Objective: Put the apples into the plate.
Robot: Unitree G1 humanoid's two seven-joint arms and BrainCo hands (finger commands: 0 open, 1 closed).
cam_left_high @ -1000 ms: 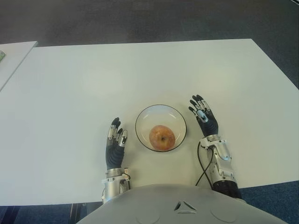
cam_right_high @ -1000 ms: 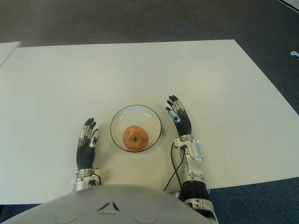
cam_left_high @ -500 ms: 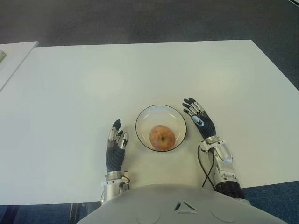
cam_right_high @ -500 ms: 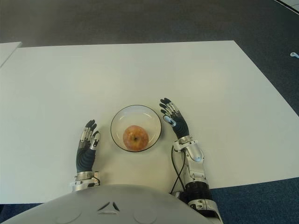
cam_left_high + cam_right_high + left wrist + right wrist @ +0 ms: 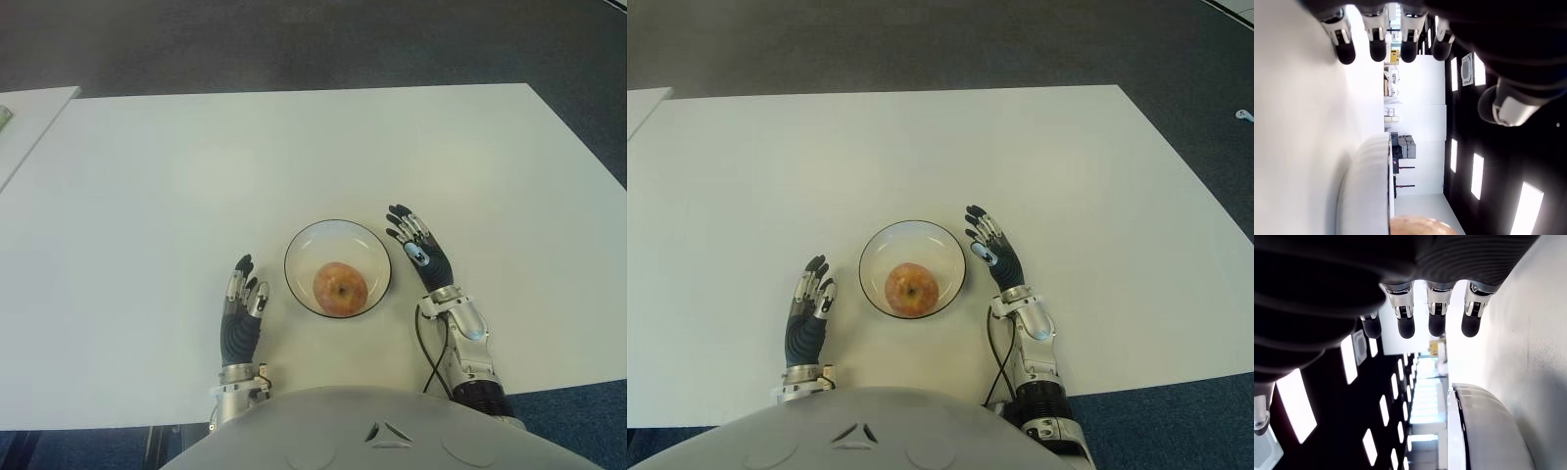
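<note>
You have a white table (image 5: pixel 294 147) in front of you, with a plate (image 5: pixel 337 268) on its near middle. The left hand (image 5: pixel 240 318) shows just left of the plate, fingers straight and spread, holding nothing. The right hand (image 5: pixel 421 257) shows just right of the plate's rim, fingers also extended and empty. One apple (image 5: pixel 340 289) sits inside the plate, toward its near side, stem dimple up.
</note>
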